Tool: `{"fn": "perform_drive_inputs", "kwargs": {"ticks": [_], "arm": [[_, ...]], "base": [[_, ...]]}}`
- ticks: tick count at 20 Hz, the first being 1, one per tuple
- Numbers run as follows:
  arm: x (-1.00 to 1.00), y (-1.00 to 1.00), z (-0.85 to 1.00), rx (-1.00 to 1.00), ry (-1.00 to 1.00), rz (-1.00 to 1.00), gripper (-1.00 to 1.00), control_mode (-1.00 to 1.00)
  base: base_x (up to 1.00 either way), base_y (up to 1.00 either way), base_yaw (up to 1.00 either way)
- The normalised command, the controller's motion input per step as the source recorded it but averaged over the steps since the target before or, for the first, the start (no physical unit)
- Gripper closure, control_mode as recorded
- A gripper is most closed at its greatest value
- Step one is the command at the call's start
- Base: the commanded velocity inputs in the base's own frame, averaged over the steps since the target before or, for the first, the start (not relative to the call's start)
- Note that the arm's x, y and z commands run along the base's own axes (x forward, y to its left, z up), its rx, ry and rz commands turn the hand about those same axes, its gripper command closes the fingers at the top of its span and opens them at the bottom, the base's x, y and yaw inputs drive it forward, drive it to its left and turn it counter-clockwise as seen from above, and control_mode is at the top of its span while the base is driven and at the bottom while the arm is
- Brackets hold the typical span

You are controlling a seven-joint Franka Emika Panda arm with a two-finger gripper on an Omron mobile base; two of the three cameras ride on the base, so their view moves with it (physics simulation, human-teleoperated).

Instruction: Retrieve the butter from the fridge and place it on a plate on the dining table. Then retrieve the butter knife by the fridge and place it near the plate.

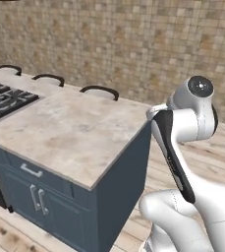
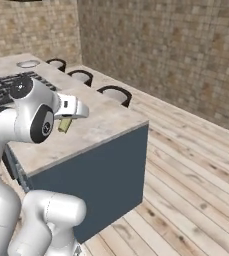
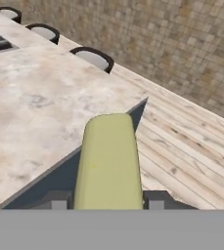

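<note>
In the hand view the butter [image 3: 109, 163] sits closest to the lens, a pale yellow-olive bar with a rounded far end, reaching straight out from between the two dark fingertips [image 3: 58, 199] of the claw [image 3: 107, 201]. One tip shows on each side of the bar, pressed against its flanks, so the claw is partly closed and clamped on the butter. The bar's surface is smooth and matte, without wrapping or marks, and it looks a little wider near the tips than at its far end.

From the right base view the butter [image 2: 65, 125] shows as a small olive stub hanging just under the white hand [image 2: 70, 108], above the beige marbled tabletop [image 2: 93, 125] of the dining table, near its corner and not touching the stone. The dark blue base [image 2: 101, 175] drops away below that corner.

Beyond it, three dark-rimmed stools [image 2: 117, 94] line the far edge of the tabletop, and the black gas cooktop [image 1: 1, 101] lies inset at the left end. A small round pale plate [image 2: 28, 64] rests far off near the tabletop's distant end.
</note>
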Motion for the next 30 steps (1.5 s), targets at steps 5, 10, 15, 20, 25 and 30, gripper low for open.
{"fn": "perform_drive_inputs", "kwargs": {"ticks": [5,10,15,20,25,30], "arm": [[0.0,0.0,0.0,0.0,0.0,0.0,1.0,1.0],[0.0,0.0,0.0,0.0,0.0,0.0,1.0,1.0],[0.0,0.0,0.0,0.0,0.0,0.0,1.0,1.0],[0.0,0.0,0.0,0.0,0.0,0.0,1.0,1.0],[0.0,0.0,0.0,0.0,0.0,0.0,1.0,1.0],[0.0,0.0,0.0,0.0,0.0,0.0,1.0,1.0]], "base": [[0.57,-0.65,0.08],[0.58,-0.7,0.09],[0.44,-0.84,0.12],[0.45,-0.83,0.23],[0.52,-0.78,0.38],[0.06,-0.63,0.53]]}}
